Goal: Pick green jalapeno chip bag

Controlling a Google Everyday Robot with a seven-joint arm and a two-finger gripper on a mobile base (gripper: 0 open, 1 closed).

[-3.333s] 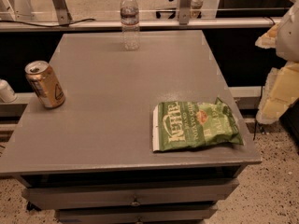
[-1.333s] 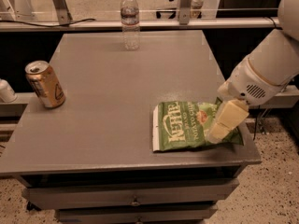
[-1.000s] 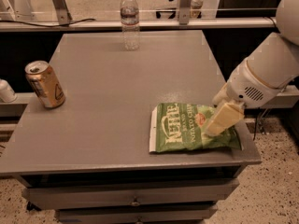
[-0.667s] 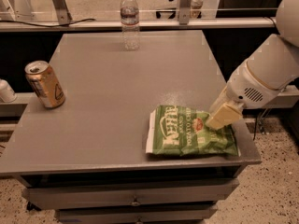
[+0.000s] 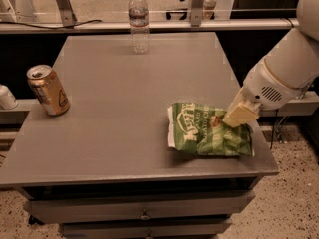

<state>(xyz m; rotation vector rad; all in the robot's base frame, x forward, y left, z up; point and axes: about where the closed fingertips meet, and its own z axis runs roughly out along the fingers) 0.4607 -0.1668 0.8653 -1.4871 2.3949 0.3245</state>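
grey table and what it bore

the grey table [image 5: 114,133] carried two things, well apart. a green jalapeno chip bag [image 5: 202,137] hung from the gripper just above the table near the front right corner, a gold can [image 5: 48,90] stood by the left edge, and a clear water bottle [image 5: 139,21] stood upright at the back. the gripper [image 5: 240,114] was at the bag's right end

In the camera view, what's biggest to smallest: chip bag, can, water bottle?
1. green jalapeno chip bag, with the gripper at its right end.
2. can and water bottle: about alike; the bottle stands farther back, so unranked.
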